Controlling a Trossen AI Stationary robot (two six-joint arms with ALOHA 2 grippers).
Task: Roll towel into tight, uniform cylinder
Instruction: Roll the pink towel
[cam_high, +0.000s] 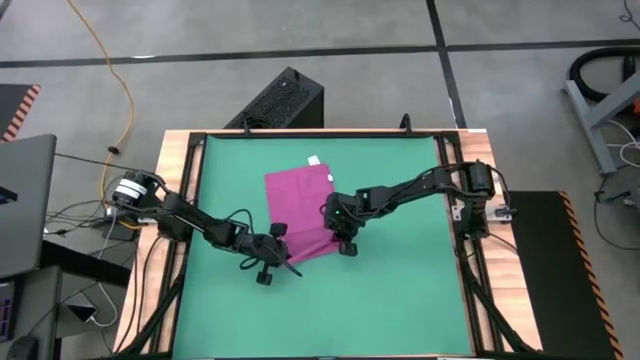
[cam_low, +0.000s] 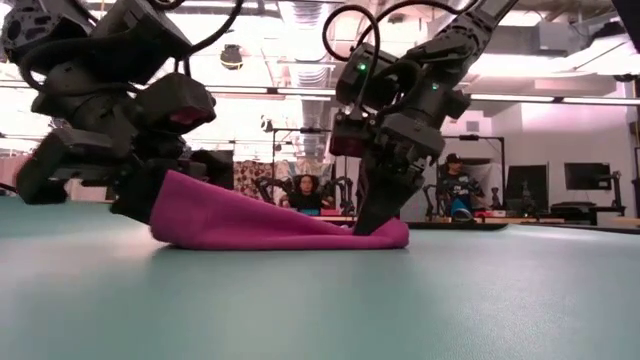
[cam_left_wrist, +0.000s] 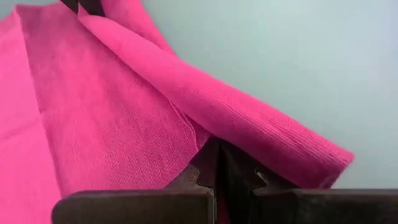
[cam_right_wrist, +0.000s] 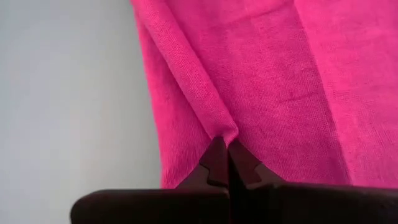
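Note:
The magenta-pink towel (cam_high: 298, 205) lies flat on the green mat (cam_high: 400, 290), its white tag (cam_high: 314, 160) at the far edge. Its near edge is turned over into a soft rolled fold (cam_low: 270, 225) that runs between my two grippers. My left gripper (cam_high: 286, 259) is shut on the fold's left end, which is low by the mat. My right gripper (cam_high: 338, 238) is shut on the fold's right end, low by the mat. In the left wrist view the right gripper's fingers (cam_left_wrist: 90, 6) show at the fold's far end. My left gripper pinches the rolled fold's left end (cam_left_wrist: 208, 134) between its two fingertips, slanting down from the table's left. That end (cam_low: 165, 195) is held low by the mat. My right gripper pinches the rolled fold near its right end (cam_right_wrist: 222, 129) between its fingertips, slanting down from the table's right. This end (cam_low: 385, 235) rests on the mat, with the flat cloth spread beyond it.
A wooden frame (cam_high: 180, 200) borders the mat. A black box (cam_high: 285, 100) stands past the far edge and a laptop (cam_high: 25, 200) sits at the left. People sit in the room behind (cam_low: 460, 185). Bare mat lies to the near side and to the right.

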